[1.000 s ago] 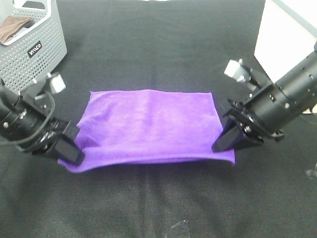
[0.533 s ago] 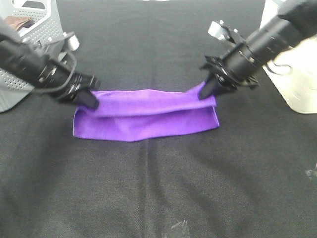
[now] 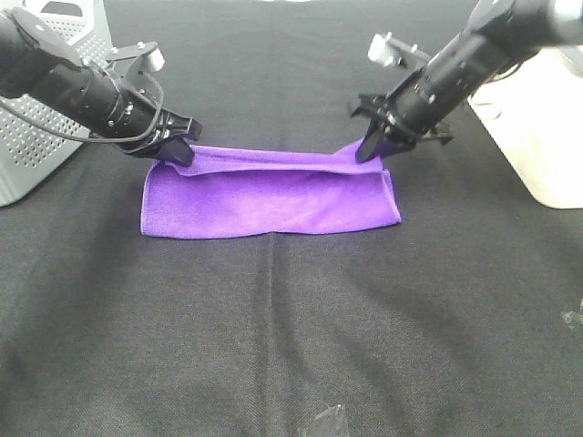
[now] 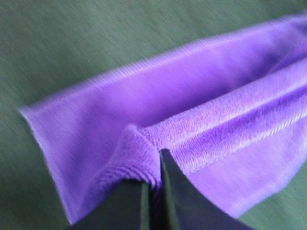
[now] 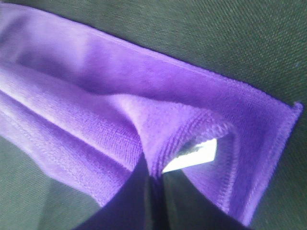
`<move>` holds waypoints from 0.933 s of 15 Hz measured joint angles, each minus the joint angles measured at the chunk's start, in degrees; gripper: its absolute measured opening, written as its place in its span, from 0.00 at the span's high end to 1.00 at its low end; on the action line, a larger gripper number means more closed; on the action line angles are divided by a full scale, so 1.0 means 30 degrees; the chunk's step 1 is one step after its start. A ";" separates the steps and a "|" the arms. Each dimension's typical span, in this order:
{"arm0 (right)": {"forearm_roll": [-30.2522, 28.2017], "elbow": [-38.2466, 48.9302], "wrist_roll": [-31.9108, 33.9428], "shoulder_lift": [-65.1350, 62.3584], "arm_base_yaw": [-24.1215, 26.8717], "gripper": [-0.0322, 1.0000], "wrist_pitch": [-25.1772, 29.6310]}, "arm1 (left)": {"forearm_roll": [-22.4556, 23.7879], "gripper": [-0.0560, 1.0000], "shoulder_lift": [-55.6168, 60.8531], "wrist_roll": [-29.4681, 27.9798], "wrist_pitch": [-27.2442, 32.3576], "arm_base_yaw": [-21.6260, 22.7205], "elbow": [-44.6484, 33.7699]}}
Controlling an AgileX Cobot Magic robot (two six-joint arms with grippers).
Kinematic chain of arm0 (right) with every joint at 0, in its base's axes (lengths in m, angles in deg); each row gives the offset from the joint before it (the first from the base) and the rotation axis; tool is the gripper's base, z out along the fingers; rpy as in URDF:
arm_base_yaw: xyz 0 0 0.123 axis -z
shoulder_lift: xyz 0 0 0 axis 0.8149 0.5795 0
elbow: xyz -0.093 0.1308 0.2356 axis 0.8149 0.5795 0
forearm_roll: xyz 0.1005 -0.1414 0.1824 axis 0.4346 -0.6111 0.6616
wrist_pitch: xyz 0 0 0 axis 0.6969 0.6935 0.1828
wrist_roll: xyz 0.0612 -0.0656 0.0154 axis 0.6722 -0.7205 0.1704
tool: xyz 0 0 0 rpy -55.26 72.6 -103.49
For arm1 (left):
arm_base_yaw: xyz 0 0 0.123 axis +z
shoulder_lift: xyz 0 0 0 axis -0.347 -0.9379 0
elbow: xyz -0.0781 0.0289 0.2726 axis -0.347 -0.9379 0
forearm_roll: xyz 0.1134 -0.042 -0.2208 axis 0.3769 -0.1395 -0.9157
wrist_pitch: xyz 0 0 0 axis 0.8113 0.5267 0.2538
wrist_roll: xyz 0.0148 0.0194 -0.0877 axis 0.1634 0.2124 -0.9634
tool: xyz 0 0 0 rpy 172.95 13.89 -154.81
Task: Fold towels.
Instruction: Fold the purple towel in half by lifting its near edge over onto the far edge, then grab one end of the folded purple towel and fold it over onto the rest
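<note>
The purple towel (image 3: 273,196) lies on the black table, doubled over, with its top layer held up along the far edge. My left gripper (image 3: 180,151) is shut on the towel's far left corner; the pinched corner shows in the left wrist view (image 4: 144,158). My right gripper (image 3: 369,151) is shut on the far right corner, and the right wrist view shows the pinched corner (image 5: 158,143) with the small white tag (image 5: 192,157). Both corners are lifted a little above the lower layer.
A grey perforated basket (image 3: 36,137) stands at the back left, behind my left arm. A white container (image 3: 537,127) stands at the right edge. Black cloth covers the table (image 3: 291,346).
Both grippers have carried the towel's near edge up and over to the far side, folding it in half. In the last half second they moved a little further back and lower.
</note>
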 joint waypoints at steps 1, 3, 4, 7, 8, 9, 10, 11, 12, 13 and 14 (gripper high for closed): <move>-0.0019 -0.0057 0.0115 0.0267 0.0000 0.97 -0.0229 | 0.0153 0.95 -0.0325 0.0019 0.0000 0.0000 0.0306; -0.0210 -0.0115 0.0286 0.0649 0.0000 0.97 -0.0344 | 0.0267 0.95 -0.0936 0.0019 0.0000 0.0000 0.0802; -0.0210 -0.0115 0.0286 0.0649 0.0000 0.97 -0.0344 | 0.0267 0.95 -0.0936 0.0019 0.0000 0.0000 0.0802; -0.0325 -0.0115 0.0611 0.0898 0.0000 0.90 -0.1089 | 0.0401 0.94 -0.1127 0.0057 0.0000 0.0000 0.0859; -0.0439 -0.0115 0.0611 0.0898 0.0000 0.85 -0.1394 | 0.0535 0.91 -0.1127 0.0057 -0.0019 0.0000 0.0859; -0.0535 -0.0115 0.0611 0.0898 0.0000 0.79 -0.1528 | 0.0592 0.86 -0.1127 0.0057 -0.0019 0.0000 0.0859; -0.0592 -0.0115 0.0611 0.0898 0.0000 0.70 -0.1719 | 0.0592 0.77 -0.1127 0.0057 -0.0076 0.0000 0.0859; -0.0611 -0.0115 0.0611 0.0898 0.0000 0.61 -0.1853 | 0.0592 0.66 -0.1127 0.0057 -0.0095 0.0000 0.0859; -0.0802 -0.0115 0.0611 0.0898 0.0019 0.52 -0.1853 | 0.0592 0.54 -0.1127 0.0057 -0.0095 0.0000 0.0859; -0.1012 -0.0115 0.0611 0.0898 0.0019 0.43 -0.1833 | 0.0592 0.41 -0.1127 -0.0210 -0.0095 0.0000 0.0859; -0.1089 -0.0115 0.0611 0.0898 0.0057 0.38 -0.1776 | 0.0592 0.29 -0.1127 -0.0592 -0.0095 0.0000 0.0859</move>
